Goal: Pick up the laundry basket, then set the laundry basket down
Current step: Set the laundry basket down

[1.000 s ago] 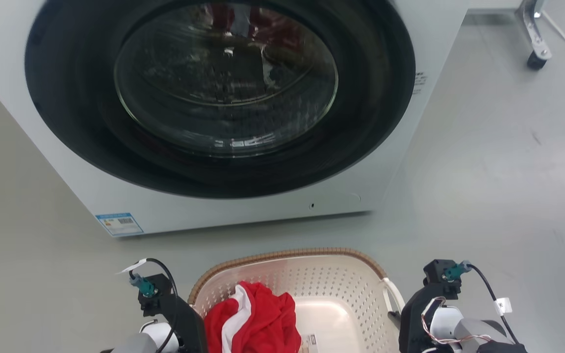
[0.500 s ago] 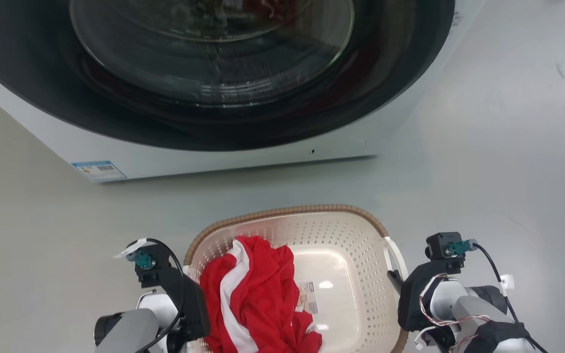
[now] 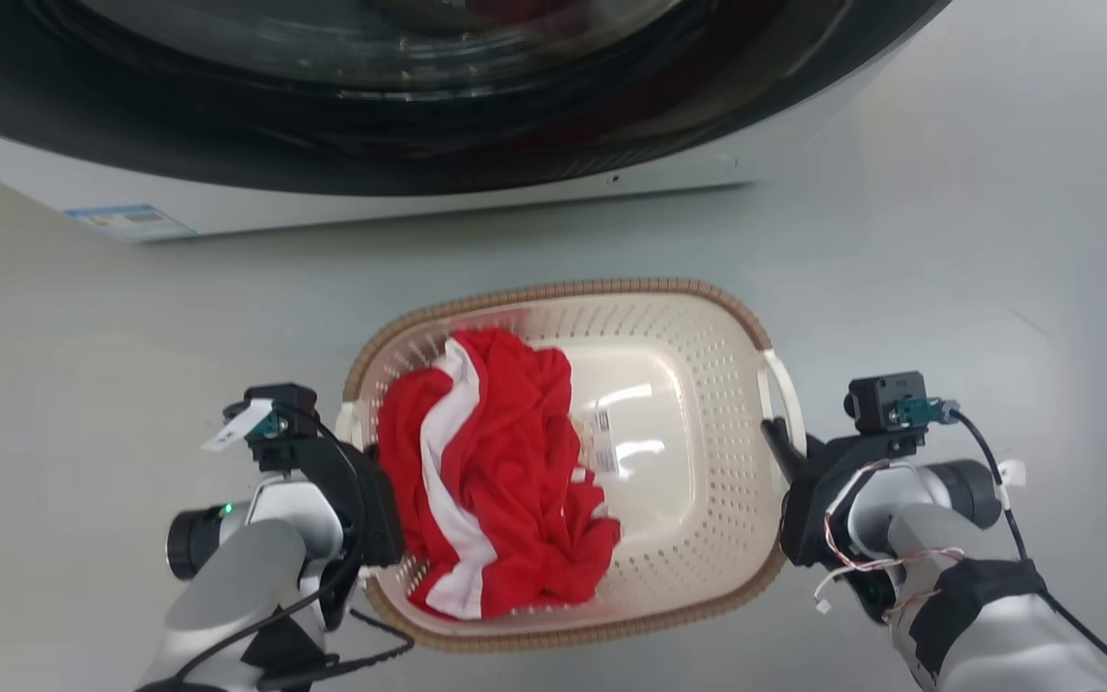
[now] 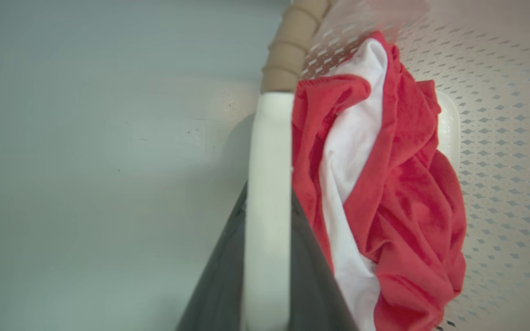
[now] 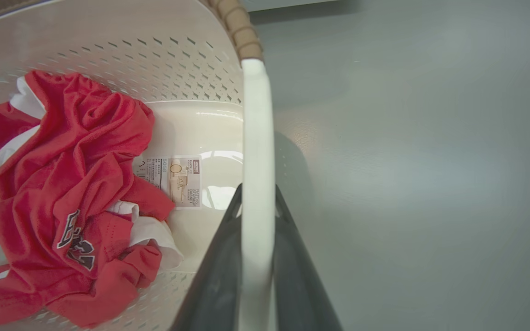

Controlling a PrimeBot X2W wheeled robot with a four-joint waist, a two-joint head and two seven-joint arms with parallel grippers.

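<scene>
- Laundry basket [image 3: 611,286]: cream-white, perforated, brown woven-look rim; centre of the head view, on the near side of the washing machine [image 3: 342,197], apart from it, between the two pincers. Resting on the floor [image 3: 947,240] or held just off it: cannot tell.
- Contents: crumpled red-and-white garment [image 3: 496,481], heaped against the left wall and spilling toward the near wall; dark lettering visible in the right wrist view.
- Label [image 3: 603,442]: small, on the basket bottom, partly bare just right of the garment.
- Left pincer [image 4: 268,193]: clamped on the white left handle [image 4: 268,138], one dark finger on each side, pressed against it.
- Right pincer [image 5: 258,188]: likewise closed around the white right handle [image 5: 256,115], fingers tight on both faces.
- Washing machine: white front, dark round door, blue sticker at the lower left corner.
- Floor: plain grey, glossy.
</scene>
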